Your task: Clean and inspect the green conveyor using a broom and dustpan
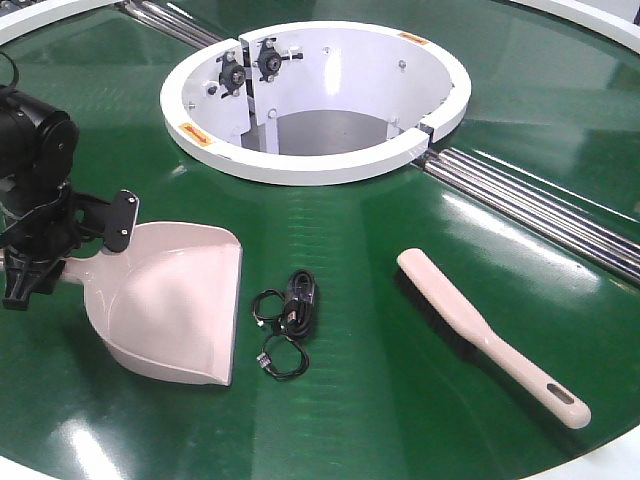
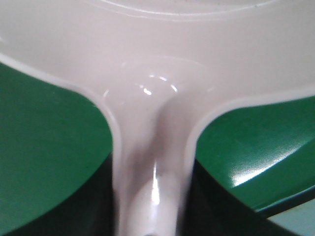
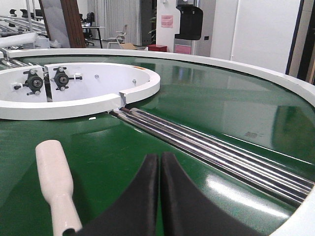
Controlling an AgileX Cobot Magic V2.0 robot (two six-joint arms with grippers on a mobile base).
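The pale pink dustpan lies on the green conveyor at the left, its wide mouth facing right. My left gripper is shut on the dustpan's handle, which runs between the dark jaws in the left wrist view. The broom lies flat on the belt at the right, with its slotted handle end nearest the front edge. In the right wrist view my right gripper is shut with nothing in it, just right of the broom and apart from it. The front view does not show the right gripper.
A coiled black cable lies on the belt between dustpan and broom. The white centre hub stands behind, with metal rollers running to the right. The white outer rim bounds the belt.
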